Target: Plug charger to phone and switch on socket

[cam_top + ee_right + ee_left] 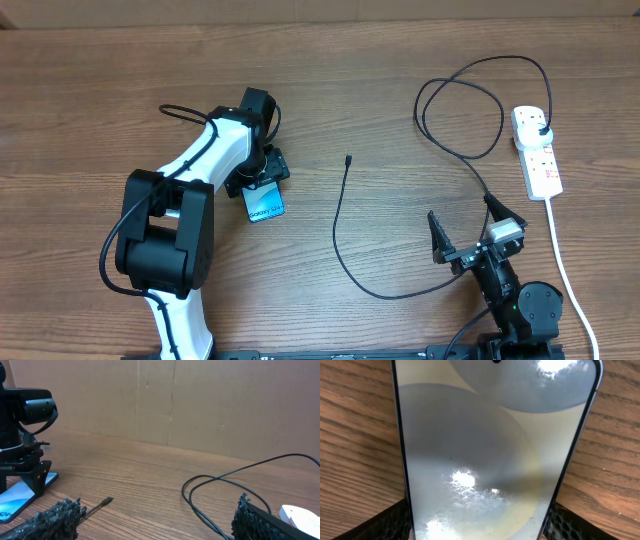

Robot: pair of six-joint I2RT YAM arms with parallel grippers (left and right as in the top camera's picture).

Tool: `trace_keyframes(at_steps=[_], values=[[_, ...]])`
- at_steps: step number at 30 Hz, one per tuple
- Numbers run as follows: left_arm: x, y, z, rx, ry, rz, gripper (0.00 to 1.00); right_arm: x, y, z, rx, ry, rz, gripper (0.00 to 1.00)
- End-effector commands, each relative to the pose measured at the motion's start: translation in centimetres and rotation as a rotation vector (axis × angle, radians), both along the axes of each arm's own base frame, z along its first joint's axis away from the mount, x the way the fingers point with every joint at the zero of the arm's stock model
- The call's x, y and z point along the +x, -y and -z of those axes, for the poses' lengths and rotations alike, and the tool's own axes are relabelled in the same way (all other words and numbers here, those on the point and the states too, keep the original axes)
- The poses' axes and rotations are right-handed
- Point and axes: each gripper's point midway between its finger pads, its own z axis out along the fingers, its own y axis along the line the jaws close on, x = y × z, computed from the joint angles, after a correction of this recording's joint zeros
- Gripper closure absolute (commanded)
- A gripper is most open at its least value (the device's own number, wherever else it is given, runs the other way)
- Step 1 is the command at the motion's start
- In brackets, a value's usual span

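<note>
Left gripper [262, 180] straddles phone [480, 460], left-centre. Pads [385, 522] at its long edges, can't tell if clamped. Glass is slick and rigid: hold the edges. Right gripper [460, 210] agape, empty. Charger [336, 235] limp; pinch behind tip [347, 159], centre.

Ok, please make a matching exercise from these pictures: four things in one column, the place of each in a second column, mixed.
1 phone
2 charger's small tip
3 charger's black plug
4 socket

a on the right side of the table
b between the left jaws
c in the socket's end outlet
d lying free mid-table

Pairs: 1-b, 2-d, 3-c, 4-a
</note>
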Motion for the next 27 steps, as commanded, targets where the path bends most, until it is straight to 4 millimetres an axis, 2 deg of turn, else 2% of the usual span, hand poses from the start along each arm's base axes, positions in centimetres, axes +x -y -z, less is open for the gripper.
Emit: trace_keyframes(at_steps=[1, 8, 13, 18, 27], values=[[-3.4, -1.3, 5.4, 0.050, -0.160, -0.016, 0.21, 0.0, 0.0, 0.1, -0.001, 0.006, 0.000, 0.00], [-3.4, -1.3, 5.2, 0.052, -0.165, -0.016, 0.22, 0.0, 0.0, 0.1, -0.001, 0.006, 0.001, 0.00], [-2.9, -1.2, 3.9, 0.053, -0.176, 0.004, 0.23, 0.0, 0.0, 0.1, -0.001, 0.006, 0.000, 0.00], [-1.1, -1.1, 1.0, 0.068, -0.167, 0.012, 0.23, 0.0, 0.0, 0.1, -0.001, 0.006, 0.001, 0.00], [3.2, -0.3, -5.8, 0.059, -0.069, 0.050, 0.24, 0.0, 0.0, 0.1, -0.001, 0.006, 0.001, 0.00]])
